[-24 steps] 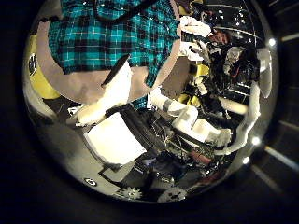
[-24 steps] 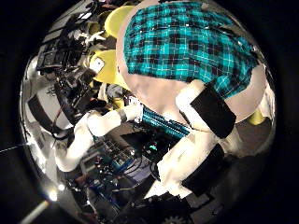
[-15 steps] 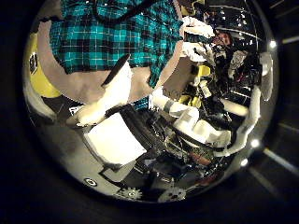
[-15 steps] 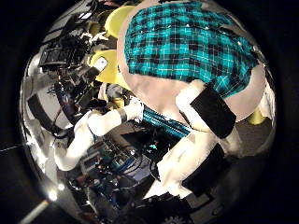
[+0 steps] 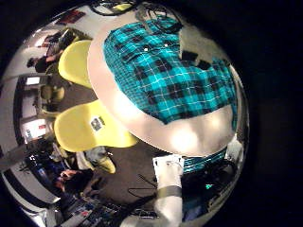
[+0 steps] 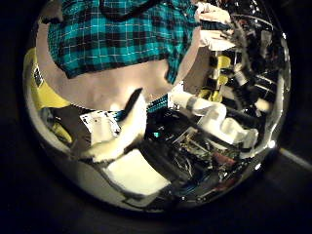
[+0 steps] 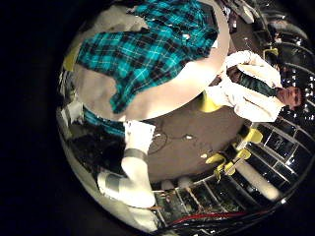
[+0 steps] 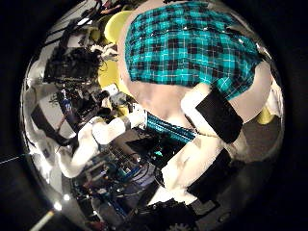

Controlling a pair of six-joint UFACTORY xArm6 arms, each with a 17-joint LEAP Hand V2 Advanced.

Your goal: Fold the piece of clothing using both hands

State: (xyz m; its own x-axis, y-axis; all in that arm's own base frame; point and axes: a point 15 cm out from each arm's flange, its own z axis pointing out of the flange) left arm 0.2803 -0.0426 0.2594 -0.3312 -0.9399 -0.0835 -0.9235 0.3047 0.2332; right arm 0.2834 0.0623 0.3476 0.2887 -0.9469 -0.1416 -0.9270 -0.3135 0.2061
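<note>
Teal-and-black plaid shirt [image 5: 169,71] spread flat on round tan worktop [image 5: 180,140], clear of both hands. Left hand [image 6: 122,136] above worktop edge, fingers [image 6: 130,102] fairly straight, holding nothing. Right hand [image 8: 207,130] likewise off cloth, fingers [image 8: 214,111] extended, empty. Yellow chairs [image 5: 95,128] beside worktop.

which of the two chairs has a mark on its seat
The chair beside the table's bare end; its seat shows a small dark mark. The other chair, nearer the shirt, looks plain.
</note>
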